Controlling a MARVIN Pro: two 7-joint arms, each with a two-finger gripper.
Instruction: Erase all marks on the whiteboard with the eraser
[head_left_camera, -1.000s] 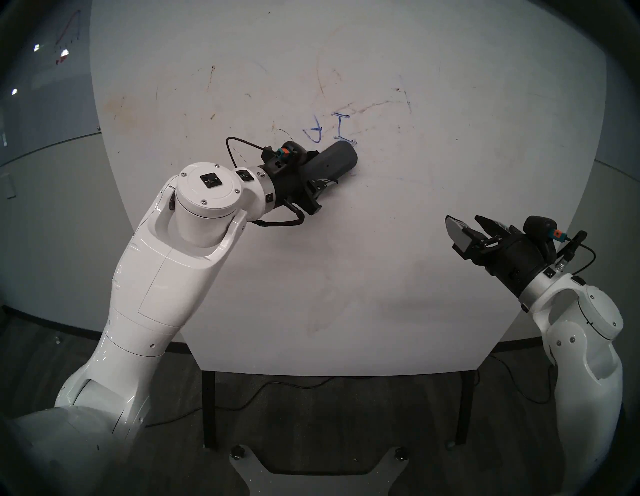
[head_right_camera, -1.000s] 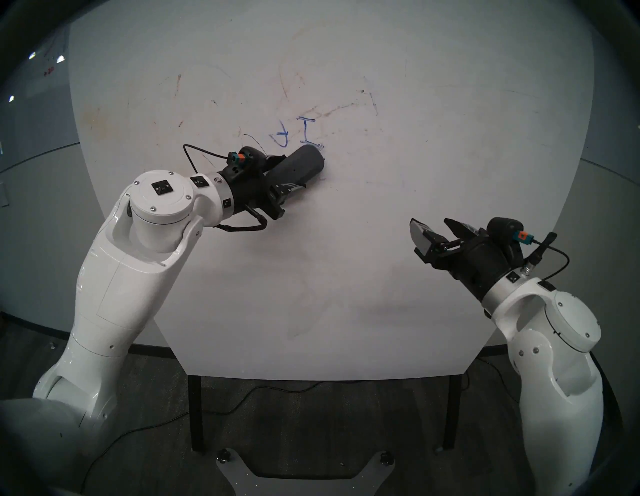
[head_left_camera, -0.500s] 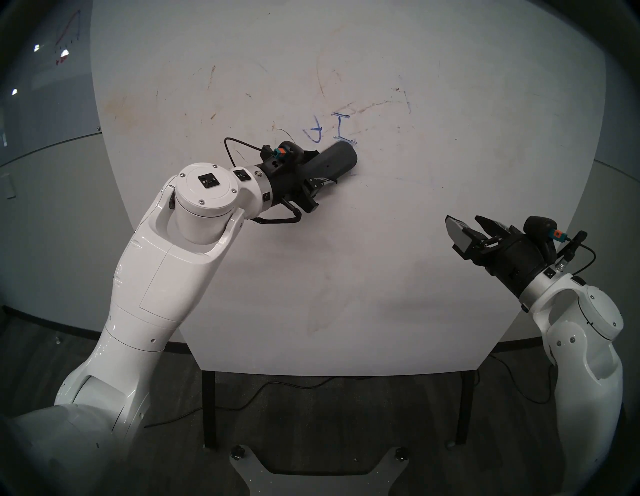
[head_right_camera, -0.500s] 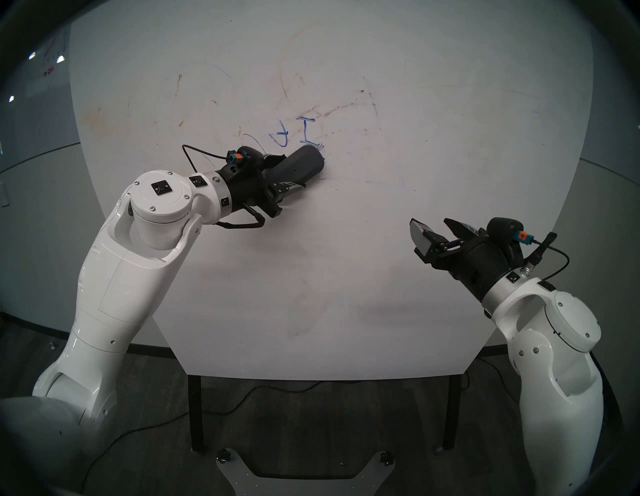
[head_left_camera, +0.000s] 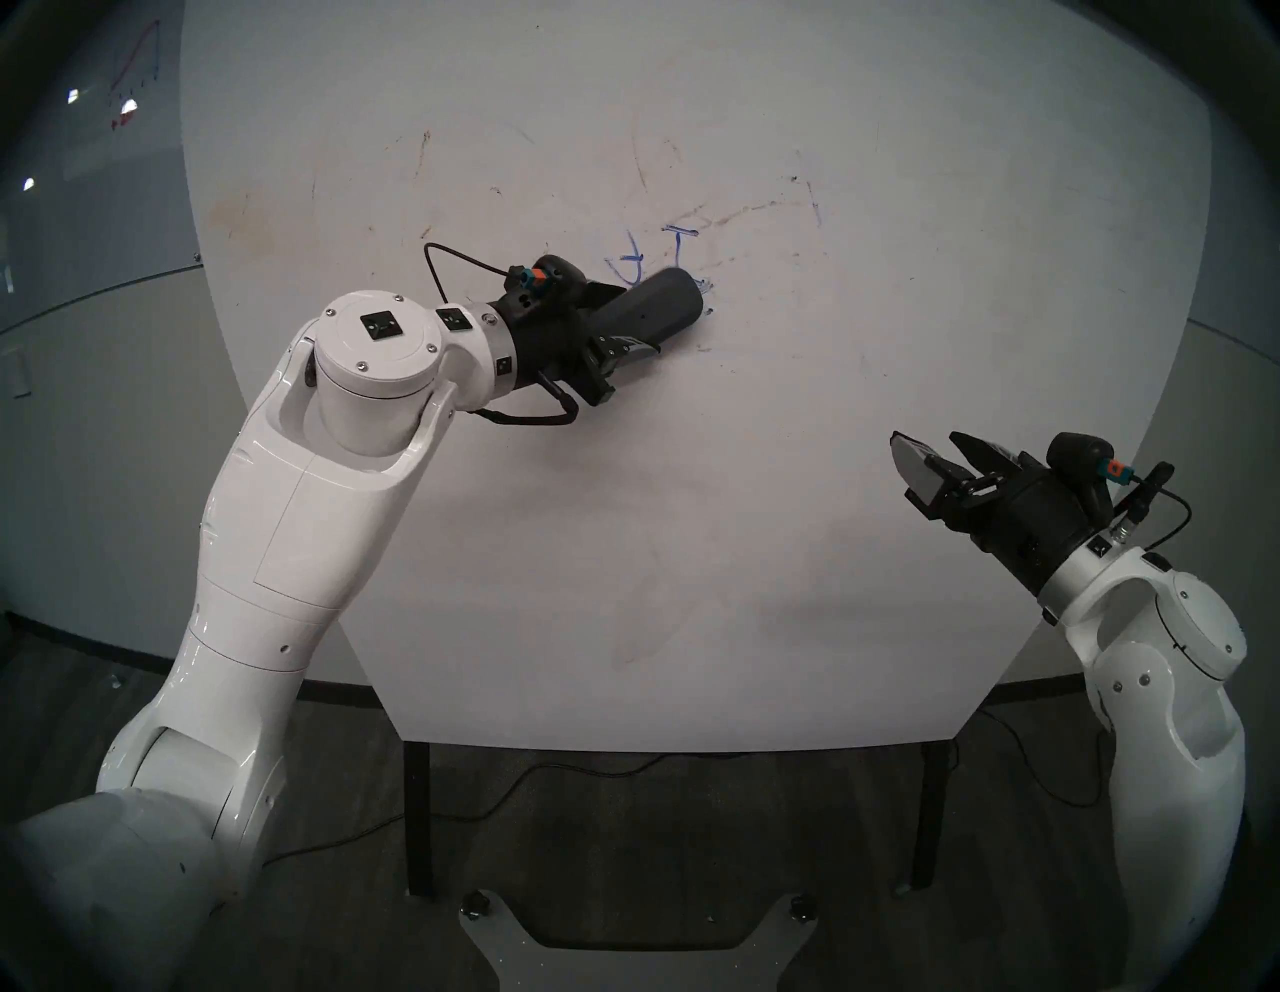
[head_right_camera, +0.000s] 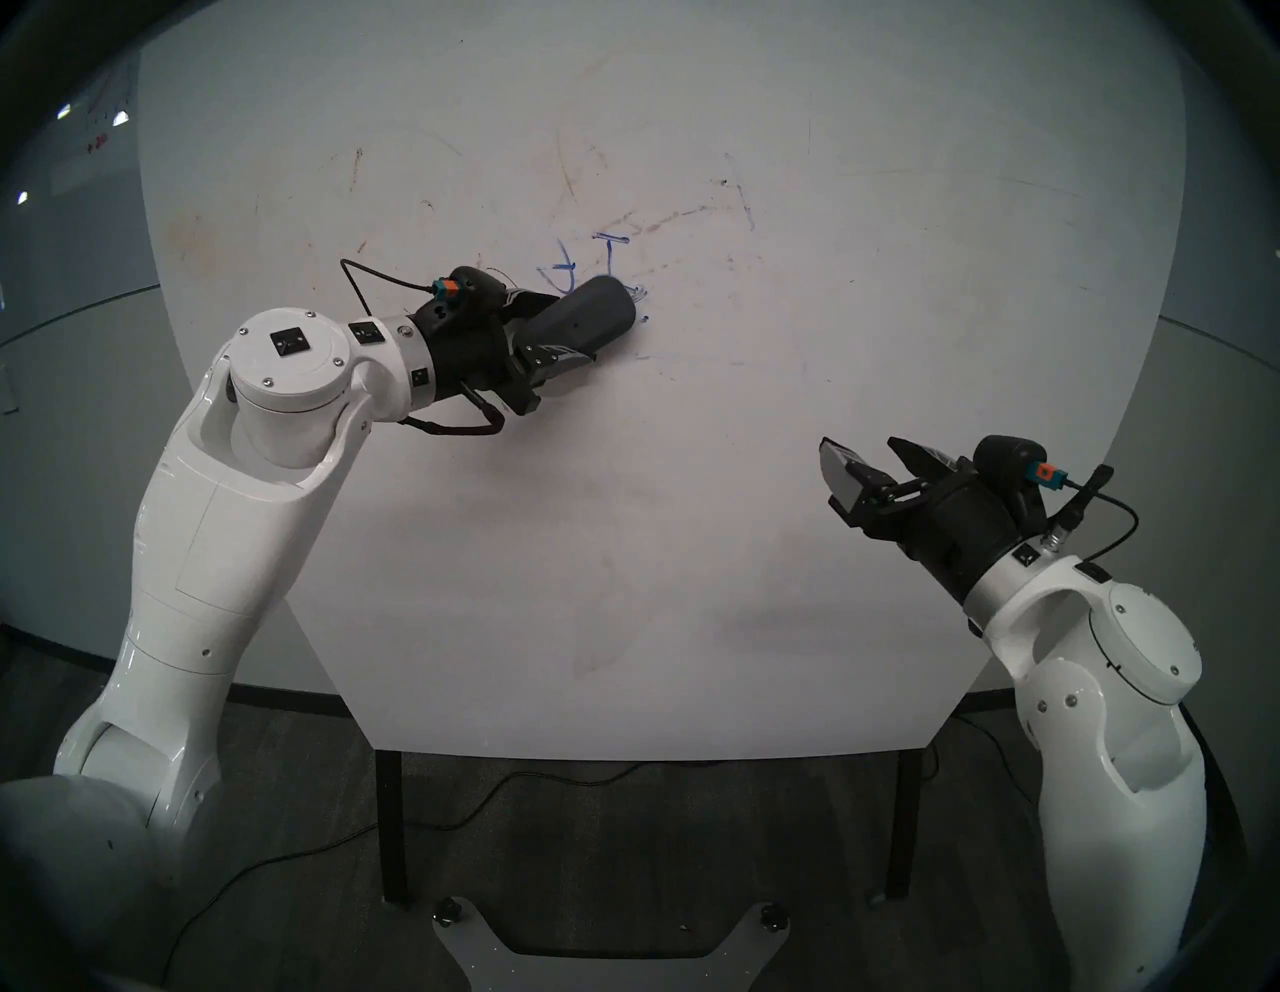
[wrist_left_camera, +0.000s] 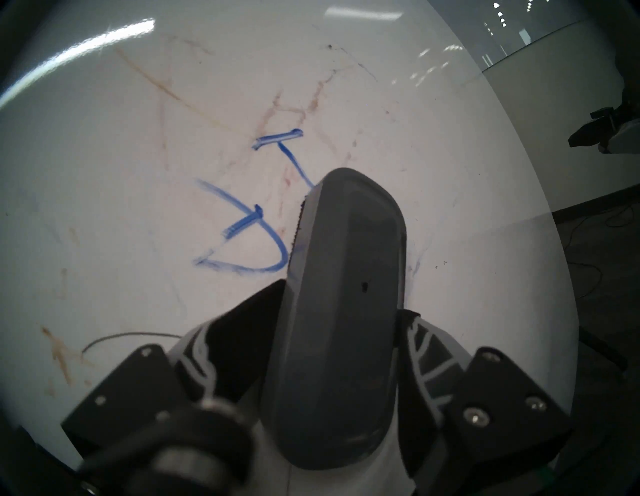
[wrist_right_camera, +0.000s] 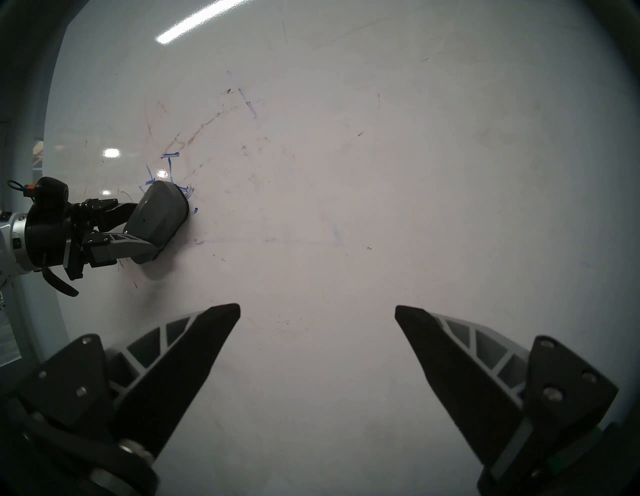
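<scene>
The whiteboard (head_left_camera: 692, 519) stands upright in front of me, scuffed with faint brown stains. The blue marks sit at its upper middle: a crossed oval (head_left_camera: 627, 267) and an "I" shape (head_left_camera: 682, 239), also clear in the left wrist view (wrist_left_camera: 249, 235). My left gripper (head_left_camera: 623, 320) is shut on the dark grey eraser (head_left_camera: 658, 305), pressed on the board over the lower ends of both marks (wrist_left_camera: 343, 294). Only faint blue traces (head_left_camera: 706, 348) show below the eraser. My right gripper (head_left_camera: 931, 443) is open and empty over the board's right side (wrist_right_camera: 317, 308).
A grey wall board with a red graph (head_left_camera: 135, 69) hangs at the far left. Black legs (head_left_camera: 418, 817) and floor cables (head_left_camera: 554, 776) show below the board's lower edge. My base plate (head_left_camera: 637, 935) is at the bottom.
My left arm has slid the eraser up and to the left, onto the bottom of the oval and the "I". The right arm has not moved.
</scene>
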